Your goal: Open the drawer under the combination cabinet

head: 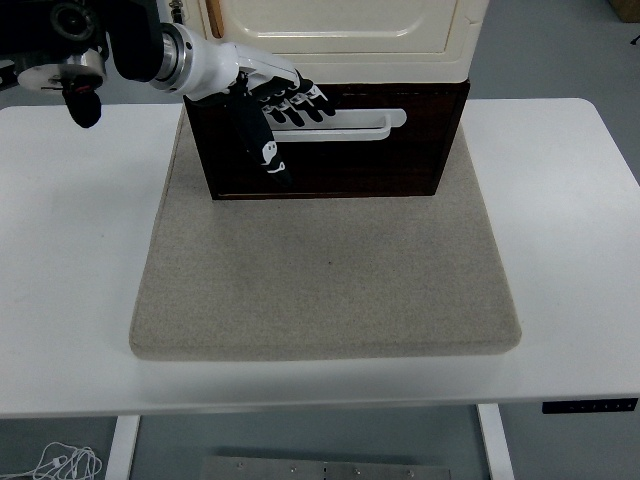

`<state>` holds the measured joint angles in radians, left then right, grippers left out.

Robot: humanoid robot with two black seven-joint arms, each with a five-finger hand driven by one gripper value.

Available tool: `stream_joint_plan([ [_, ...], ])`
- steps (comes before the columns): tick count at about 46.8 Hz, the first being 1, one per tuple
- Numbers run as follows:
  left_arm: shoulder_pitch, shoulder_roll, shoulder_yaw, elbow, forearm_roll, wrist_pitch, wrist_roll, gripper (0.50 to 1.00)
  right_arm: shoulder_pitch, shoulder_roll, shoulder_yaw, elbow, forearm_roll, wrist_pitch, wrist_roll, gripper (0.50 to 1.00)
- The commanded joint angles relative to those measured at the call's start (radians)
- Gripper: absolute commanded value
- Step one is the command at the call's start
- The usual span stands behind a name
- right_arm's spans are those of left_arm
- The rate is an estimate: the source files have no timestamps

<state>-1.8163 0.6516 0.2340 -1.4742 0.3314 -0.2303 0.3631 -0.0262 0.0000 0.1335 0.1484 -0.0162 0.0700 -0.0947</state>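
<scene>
Nearest me, the white table (70, 300) carries a grey felt mat (325, 290); at its far end sits the dark brown drawer (400, 160) under the cream cabinet (340, 35), seemingly closed. Across its front runs a white handle (360, 122) — the left hand (270, 105) lies over the handle's left end, fingers (300, 105) open over the bar, thumb hanging below; they do not grip yet. Best hook firmly, then pull straight toward the near edge — evenly; no readable writing anywhere.
</scene>
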Motion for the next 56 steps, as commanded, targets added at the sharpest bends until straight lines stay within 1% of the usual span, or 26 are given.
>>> stream_joint_plan([
  [1, 0.005, -0.006, -0.001, 0.002, 0.000, 0.011, -0.001, 1.000, 0.000, 0.000, 0.000, -0.001, -0.001, -0.001, 0.000, 0.928],
  [4, 0.009, -0.007, -0.001, 0.002, 0.000, 0.029, -0.001, 1.000, 0.000, 0.000, 0.000, 0.000, -0.001, 0.001, 0.000, 0.928],
  [7, 0.011, -0.012, -0.001, 0.002, 0.000, 0.034, -0.001, 1.000, 0.000, 0.000, 0.000, 0.000, -0.001, 0.001, 0.000, 0.928],
  [21, 0.025, -0.027, -0.001, 0.005, 0.005, 0.034, -0.001, 1.000, 0.000, 0.000, 0.000, 0.000, -0.001, -0.001, 0.000, 0.926],
  [35, 0.034, -0.046, -0.016, 0.037, 0.008, 0.034, -0.001, 1.000, 0.000, 0.000, 0.000, 0.000, 0.001, -0.001, 0.000, 0.928],
  [50, 0.051, -0.060, -0.018, 0.045, 0.014, 0.035, -0.001, 1.000, 0.000, 0.000, 0.000, 0.000, -0.001, -0.001, 0.000, 0.926],
  [56, 0.057, -0.064, -0.016, 0.051, 0.015, 0.051, -0.001, 1.000, 0.000, 0.000, 0.000, 0.000, -0.001, 0.001, 0.000, 0.926],
])
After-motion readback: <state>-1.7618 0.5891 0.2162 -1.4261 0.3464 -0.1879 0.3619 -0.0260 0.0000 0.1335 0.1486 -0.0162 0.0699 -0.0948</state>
